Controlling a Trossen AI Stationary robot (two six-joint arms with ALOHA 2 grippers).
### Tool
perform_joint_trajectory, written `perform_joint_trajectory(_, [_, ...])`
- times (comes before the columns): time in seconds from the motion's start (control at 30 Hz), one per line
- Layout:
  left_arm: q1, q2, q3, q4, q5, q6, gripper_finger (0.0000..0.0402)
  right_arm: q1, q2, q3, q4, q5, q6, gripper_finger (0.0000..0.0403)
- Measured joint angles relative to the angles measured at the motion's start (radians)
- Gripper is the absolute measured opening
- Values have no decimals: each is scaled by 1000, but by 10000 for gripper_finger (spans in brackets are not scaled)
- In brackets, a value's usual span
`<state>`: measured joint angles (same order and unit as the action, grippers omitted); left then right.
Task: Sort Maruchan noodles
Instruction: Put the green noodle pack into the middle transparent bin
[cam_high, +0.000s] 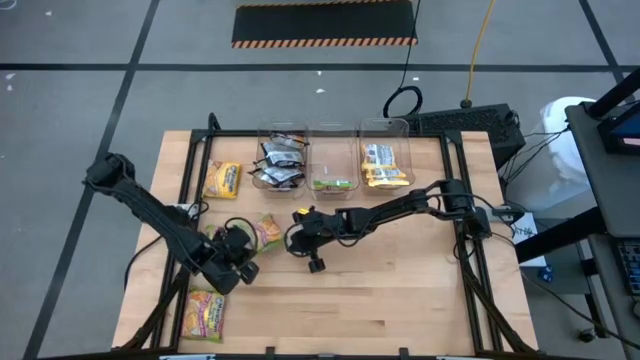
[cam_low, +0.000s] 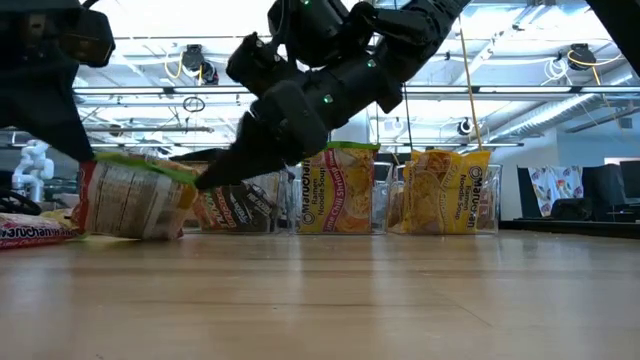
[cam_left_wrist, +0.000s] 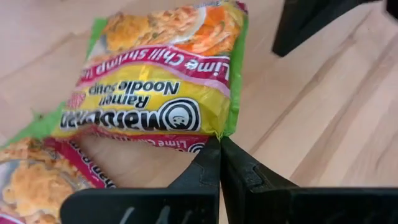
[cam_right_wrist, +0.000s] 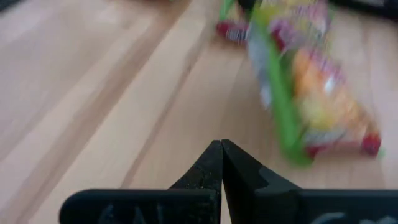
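L end effector (cam_left_wrist: 219, 163) pinches the edge of a lime-green pkt (cam_left_wrist: 163, 81), mid-left tabletop (cam_high: 400, 290). R end effector (cam_high: 300, 232) closed, empty, just beside it. I count three bins (cam_high: 335, 155) at back part-filled: black, green, yellow. Still loose: yellow pkt (cam_high: 222, 180), yellow-and-pink pkt (cam_high: 204, 315) near front. Roughly two-thirds done, I judge.

We see two matte black jointed arms (cam_high: 150, 210) with black cables looped beside them. Each ends in wedge-shaped black fingers (cam_left_wrist: 205, 168); small green lights glow on the right arm's (cam_low: 330, 80) housing.
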<state>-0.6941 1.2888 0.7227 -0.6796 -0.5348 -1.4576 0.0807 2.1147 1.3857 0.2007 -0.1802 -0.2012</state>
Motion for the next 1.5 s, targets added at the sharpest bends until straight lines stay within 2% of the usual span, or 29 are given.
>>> perform_joint_trajectory(0.27, [0,-71,0,-28,-44,24,0,0,-57,-1,-275,6,-4,0])
perform_joint_trajectory(0.47, [3,-102,1,-28,-82,39,0,1,-141,-1,-447,149,-35,0])
perform_joint_trajectory(0.8, [54,-107,2,-24,-95,85,0,1,-363,-6,-667,333,-55,0])
perform_joint_trajectory(1.07, [93,-106,48,-25,-98,185,0,1,-587,-102,-706,489,-46,0])
perform_joint_trajectory(1.5, [188,-106,191,-27,-122,439,0,0,-877,-391,-598,560,78,0])
